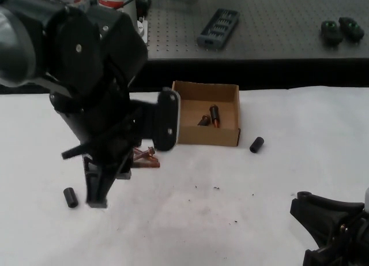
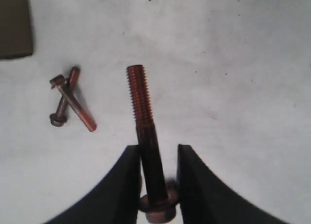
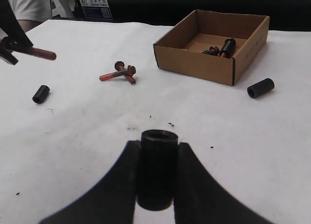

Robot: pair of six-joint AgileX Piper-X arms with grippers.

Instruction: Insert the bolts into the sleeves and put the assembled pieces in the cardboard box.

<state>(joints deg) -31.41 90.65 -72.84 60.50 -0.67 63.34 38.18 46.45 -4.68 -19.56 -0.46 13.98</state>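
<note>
Starting at the left, the left sleeve point(image 1: 70, 197) lies alone on the white cloth point(image 1: 202, 231), with bare cloth on every side of it. Just right of it the left gripper point(image 2: 158, 153) hangs over the cloth, clamped on the held bolt point(image 2: 146, 131) close to its head. The threaded end sticks out past the fingertips.

Next come the crossed bolts point(image 1: 147, 156), two of them touching, on the cloth between that gripper and the box point(image 1: 207, 138). They lie near the box's front left corner but apart from it.

The box sits open-topped toward the cloth's far edge, in front of the dark edge of a perforated bench point(image 1: 277, 23). Inside lie dark pieces point(image 3: 223, 46) with copper showing. I make out at least two and cannot tell the exact number.

The right sleeve point(image 1: 257, 144) lies just off the box's front right corner, not touching it, and the cloth beyond it is bare. At the near right the right gripper point(image 3: 155, 148) grips the held sleeve point(image 3: 156, 180), whose open bore pokes out between the fingers.

A broad stretch of cloth in front of the box, between the two arms, carries only a few dark specks.

The count is three bare bolts, one held and two loose. There are three bare sleeves, one held and two loose, and one box.
</note>
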